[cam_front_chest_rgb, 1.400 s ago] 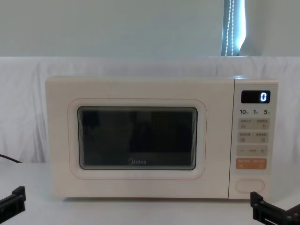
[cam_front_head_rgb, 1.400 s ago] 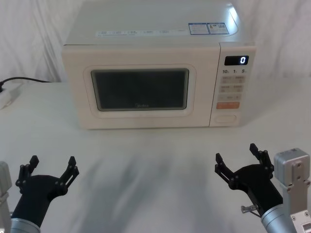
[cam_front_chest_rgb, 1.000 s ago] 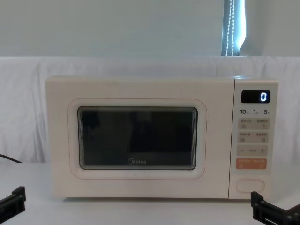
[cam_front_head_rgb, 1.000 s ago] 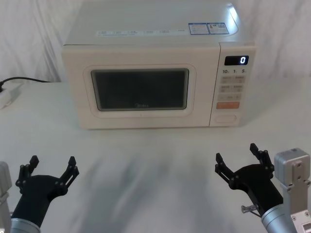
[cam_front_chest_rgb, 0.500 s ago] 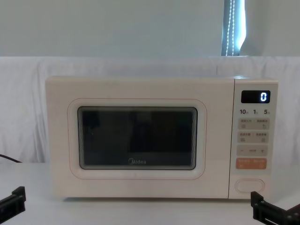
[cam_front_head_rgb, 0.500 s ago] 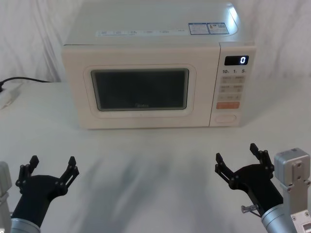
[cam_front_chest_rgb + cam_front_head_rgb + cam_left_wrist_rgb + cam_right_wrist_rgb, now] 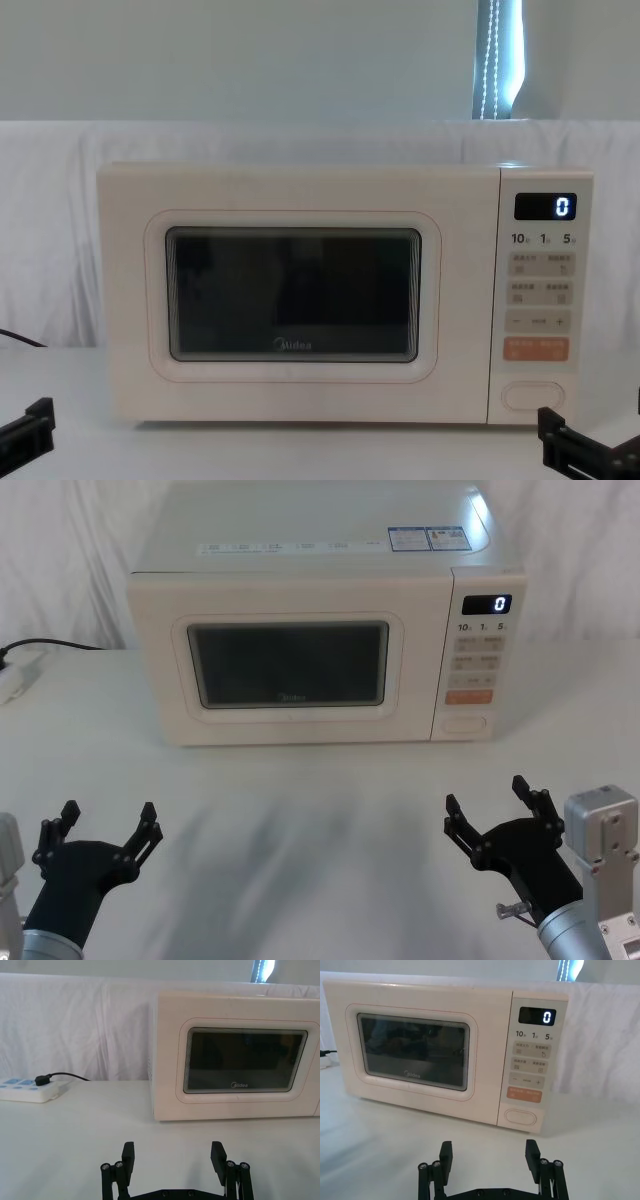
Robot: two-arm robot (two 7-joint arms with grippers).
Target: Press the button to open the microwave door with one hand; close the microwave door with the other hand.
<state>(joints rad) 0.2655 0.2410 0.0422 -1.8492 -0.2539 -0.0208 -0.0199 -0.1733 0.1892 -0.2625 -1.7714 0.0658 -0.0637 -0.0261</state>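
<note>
Microwave door (image 7: 290,665): shut, mid-tabletop (image 7: 320,810).
Button (image 7: 464,723): panel's foot, below orange key (image 7: 468,696).
Left pincer (image 7: 103,825): spread wide, hovering near.
Right pincer (image 7: 486,800): spread wide, facing button.
Power strip (image 7: 27,1090): far left.

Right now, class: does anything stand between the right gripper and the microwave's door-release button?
Nothing visible does. The open right gripper faces the button across bare table. The left gripper is off to the side.

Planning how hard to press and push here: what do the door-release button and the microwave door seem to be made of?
The button: apparently cream matte plastic, smooth and unmarked, with no glare.
The microwave door: the frame looks like the same matte cream plastic; its dark window is glossy, glass or clear plastic, showing faint reflections.
</note>
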